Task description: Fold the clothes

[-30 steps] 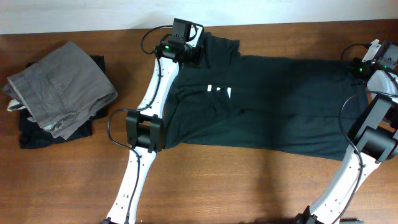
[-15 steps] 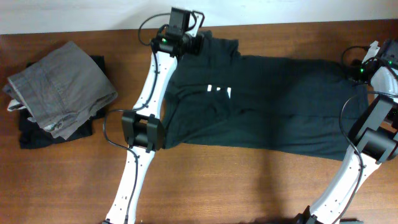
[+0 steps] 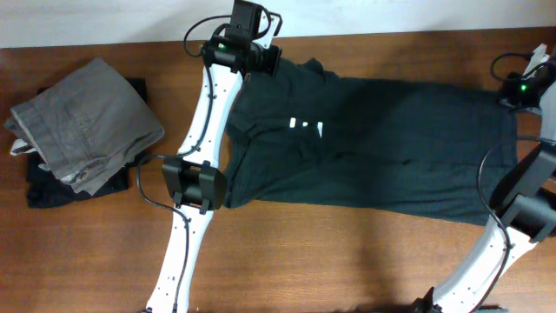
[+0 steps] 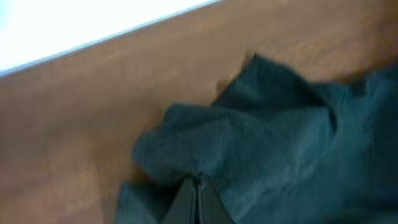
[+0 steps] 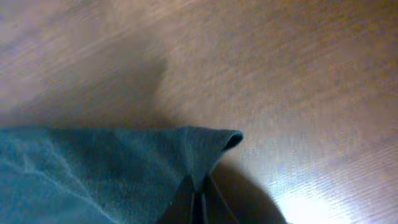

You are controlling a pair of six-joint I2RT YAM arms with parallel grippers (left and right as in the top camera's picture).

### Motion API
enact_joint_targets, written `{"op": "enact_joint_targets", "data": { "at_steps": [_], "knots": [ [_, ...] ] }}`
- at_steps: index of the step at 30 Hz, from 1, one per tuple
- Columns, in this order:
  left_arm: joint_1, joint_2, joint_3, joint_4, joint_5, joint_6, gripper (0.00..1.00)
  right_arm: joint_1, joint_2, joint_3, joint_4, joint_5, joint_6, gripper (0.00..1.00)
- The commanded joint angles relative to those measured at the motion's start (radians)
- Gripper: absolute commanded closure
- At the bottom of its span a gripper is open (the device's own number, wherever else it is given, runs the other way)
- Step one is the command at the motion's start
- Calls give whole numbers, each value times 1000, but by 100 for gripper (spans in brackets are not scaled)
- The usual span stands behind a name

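Around me: folded grey trousers (image 3: 87, 122) lie at the left end of the table (image 3: 295, 261), on top of a black garment (image 3: 43, 189); both are well apart from the shirt
In the way: my own left arm (image 3: 208, 113) runs along the shirt's left edge, its dark elbow block over the near-left corner
Task's thing: the dark T-shirt (image 3: 391, 156) lies spread across the middle and right of the table, with white lettering (image 3: 304, 126) showing near its left part
Left claw (image 3: 263, 59): clenched on a bunched fold of the T-shirt at its far-left corner, close to the table's far edge
Right claw (image 3: 514, 90): clenched on a pinched corner of the T-shirt at its far-right end
Left arm's pose: stretched from the near edge up to the far edge, leaning slightly right
Right arm (image 3: 521, 187): rises from the near-right, bends by the shirt's right end, then reaches to the far side
Hard to make out: both wrist views are blurred; my fingertips show only as a dark wedge at the bottom edge; the lettering is creased and I cannot read it; the right arm is partly cut off by the frame
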Motion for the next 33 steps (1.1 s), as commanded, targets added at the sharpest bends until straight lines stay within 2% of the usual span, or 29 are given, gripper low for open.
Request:
{"op": "enact_joint_targets", "data": {
  "at_steps": [1, 12, 21, 29, 33],
  "knots": [
    [12, -74, 5, -55, 10, 23, 100, -6, -56, 23, -47, 5, -16, 96],
    [31, -166, 5, -213, 10, 35, 99, -94, -97, 23, -275, 4, -17, 96],
    [30, -196, 5, -330, 10, 34, 99, -117, -112, 29, -408, -3, -149, 96],
    [31, -196, 4, -544, 10, 10, 100, -118, -112, 29, -510, 5, -147, 96],
    [31, -196, 0, -554, 18, -18, 100, -118, -112, 29, -560, 5, -108, 96]
  ]
}}
